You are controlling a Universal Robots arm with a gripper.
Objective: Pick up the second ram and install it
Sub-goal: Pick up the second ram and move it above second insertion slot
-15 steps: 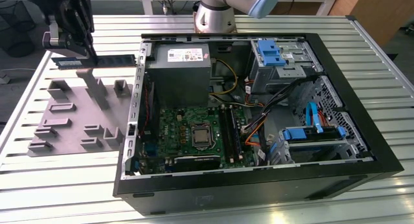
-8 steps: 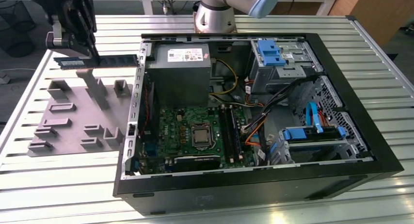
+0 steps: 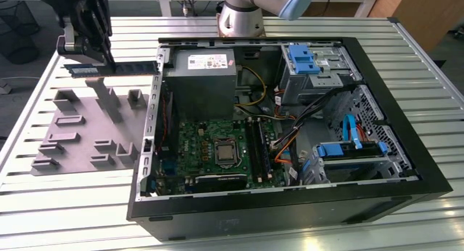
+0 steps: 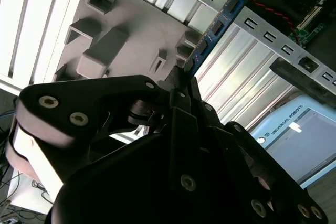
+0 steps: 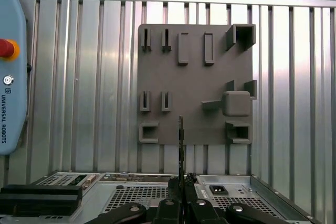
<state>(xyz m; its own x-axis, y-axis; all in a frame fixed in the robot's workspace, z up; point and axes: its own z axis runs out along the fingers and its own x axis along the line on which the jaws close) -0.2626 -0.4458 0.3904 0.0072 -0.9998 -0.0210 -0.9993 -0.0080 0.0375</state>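
Note:
The second ram [image 3: 123, 68] is a long blue-green stick held level in the air above the far end of the grey fixture plate [image 3: 76, 134], just outside the computer case's wall on the exterior view's left. My gripper [image 3: 104, 62] is shut on it near its middle. In the second wrist view the ram [image 4: 220, 22] sticks out from the black fingers [image 4: 181, 85] toward the case. In the first wrist view the ram [image 5: 180, 140] is seen edge-on, rising from my gripper [image 5: 180, 190] over the fixture plate [image 5: 194, 56].
An open computer case [image 3: 406, 169] lies on the slatted metal table [image 3: 94, 207], with the green motherboard [image 3: 192, 148] and its dark memory slots [image 3: 259, 148] inside. A teach pendant [image 5: 10, 66] lies on the table beside the fixture. The arm's base [image 3: 239, 17] stands behind the case.

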